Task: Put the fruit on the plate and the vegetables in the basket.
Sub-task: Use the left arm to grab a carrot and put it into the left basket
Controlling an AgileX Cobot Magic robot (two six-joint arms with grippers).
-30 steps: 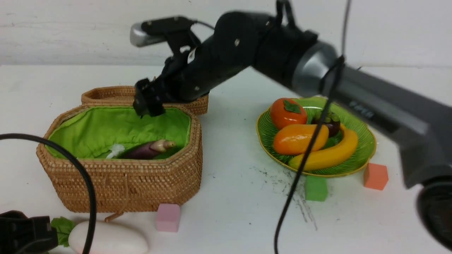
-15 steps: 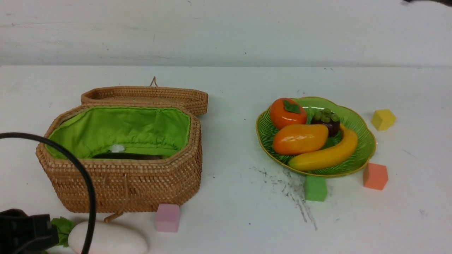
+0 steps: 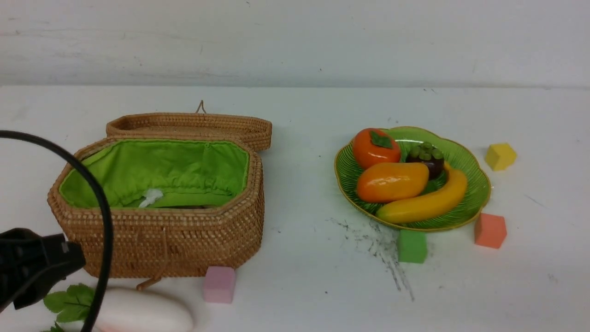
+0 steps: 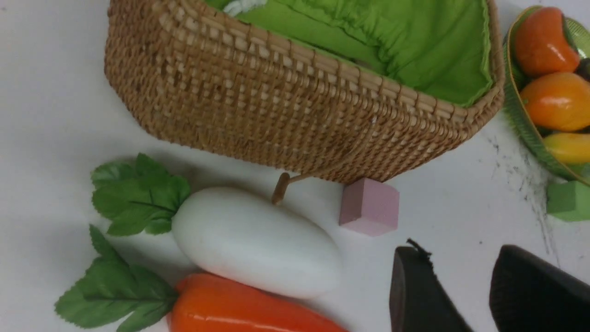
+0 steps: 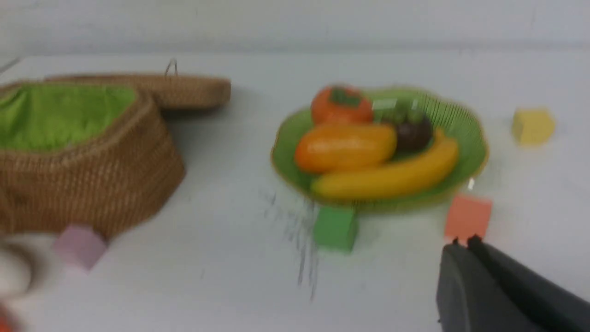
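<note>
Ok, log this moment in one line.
fruit: on plate | radish, carrot: on table beside basket | left gripper: open, empty | right gripper: shut, empty

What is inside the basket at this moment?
In the basket only green lining and a small white scrap show. Its near wall hides the floor, so anything lying there cannot be seen.

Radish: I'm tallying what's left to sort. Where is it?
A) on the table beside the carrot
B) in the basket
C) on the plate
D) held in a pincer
A: the radish lies on the table outside the basket, next to the carrot, with nothing gripping it.
</note>
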